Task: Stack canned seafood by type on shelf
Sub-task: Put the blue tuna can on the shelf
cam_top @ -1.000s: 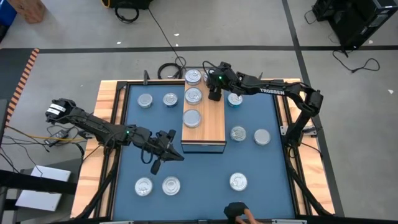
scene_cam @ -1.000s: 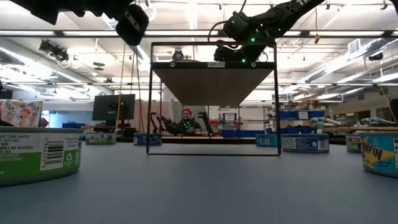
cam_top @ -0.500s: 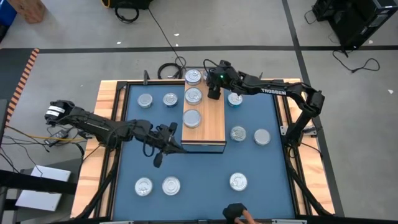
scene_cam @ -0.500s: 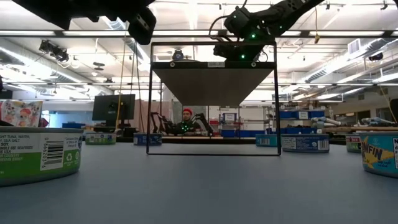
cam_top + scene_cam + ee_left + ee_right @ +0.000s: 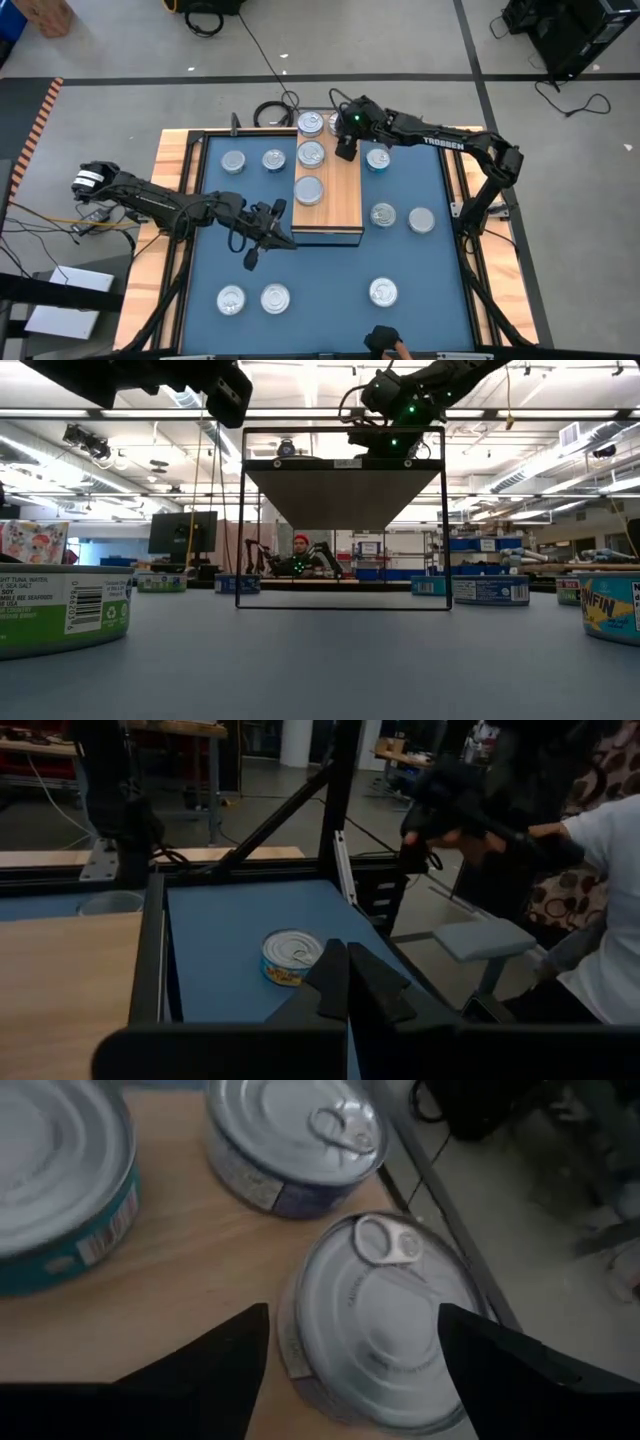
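The shelf (image 5: 340, 205) is a raised wood-topped block in the middle of the blue mat. Tins of canned seafood (image 5: 311, 154) (image 5: 308, 190) (image 5: 313, 123) sit flat on its top. My right gripper (image 5: 343, 140) (image 5: 350, 1350) hangs open over the shelf's far end. Its fingers stand on either side of a silver-lidded tin (image 5: 390, 1310) that rests on the wood by the shelf's edge. A teal-sided tin (image 5: 50, 1170) and another tin (image 5: 295, 1135) sit beside it. My left gripper (image 5: 275, 232) (image 5: 350, 980) is shut and holds nothing, level above the mat by the shelf's near left corner.
Loose tins lie on the mat: two at far left (image 5: 233, 161), three right of the shelf (image 5: 383, 214), two at near left (image 5: 232, 298), one at near right (image 5: 383, 292) (image 5: 290, 955). A person's hand (image 5: 398, 347) shows at the near edge. A black frame (image 5: 200, 180) borders the mat.
My left gripper has rolled a little about its pointing line and stays shut. My right gripper has rolled and tipped a little over the shelf's far end and stays open. No tin has moved.
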### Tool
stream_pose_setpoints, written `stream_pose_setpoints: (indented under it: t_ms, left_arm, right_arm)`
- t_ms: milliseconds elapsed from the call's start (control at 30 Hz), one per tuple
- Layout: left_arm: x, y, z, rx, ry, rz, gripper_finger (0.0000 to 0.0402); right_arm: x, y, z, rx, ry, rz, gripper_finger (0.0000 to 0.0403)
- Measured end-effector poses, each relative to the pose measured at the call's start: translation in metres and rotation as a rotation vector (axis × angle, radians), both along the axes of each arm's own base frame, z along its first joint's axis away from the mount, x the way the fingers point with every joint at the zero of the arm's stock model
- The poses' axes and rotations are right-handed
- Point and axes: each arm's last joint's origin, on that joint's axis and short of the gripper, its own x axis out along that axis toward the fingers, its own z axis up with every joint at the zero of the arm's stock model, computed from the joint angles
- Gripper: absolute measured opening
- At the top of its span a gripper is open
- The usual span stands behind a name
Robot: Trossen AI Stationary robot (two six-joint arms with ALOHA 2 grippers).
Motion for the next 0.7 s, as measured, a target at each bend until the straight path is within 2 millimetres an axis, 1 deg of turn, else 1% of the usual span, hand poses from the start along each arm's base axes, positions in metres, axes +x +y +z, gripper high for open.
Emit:
stream_pose_setpoints:
  t_ms: [133,200,300,400,500,600,700]
  left_arm:
    - [0.000,0.000,0.000,0.017,-0.008,-0.002,0.0001]
    - [0.000,0.000,0.000,0.021,-0.009,-0.002,0.0003]
    - [0.000,0.000,0.000,0.034,-0.017,-0.004,0.0006]
    - [0.000,0.002,0.000,0.044,-0.019,0.012,0.0007]
    - [0.001,0.007,0.000,0.045,-0.017,0.036,0.0007]
    - [0.002,0.012,0.000,0.042,-0.018,0.031,0.0006]
    - [0.002,0.017,0.000,0.039,-0.016,0.028,0.0006]
  right_arm:
    - [0.000,-0.003,0.012,0.046,-0.046,0.009,0.0285]
    - [0.001,-0.004,0.015,0.041,-0.054,-0.002,0.0268]
    - [0.001,-0.001,0.017,0.045,-0.039,0.001,0.0232]
    - [0.003,0.002,0.017,0.046,-0.034,0.009,0.0186]
    - [0.001,0.003,0.015,0.060,-0.008,0.007,0.0132]
    - [-0.003,0.004,0.015,0.044,0.036,-0.039,0.0073]
    - [-0.007,0.009,0.021,0.010,0.054,-0.068,0.0019]
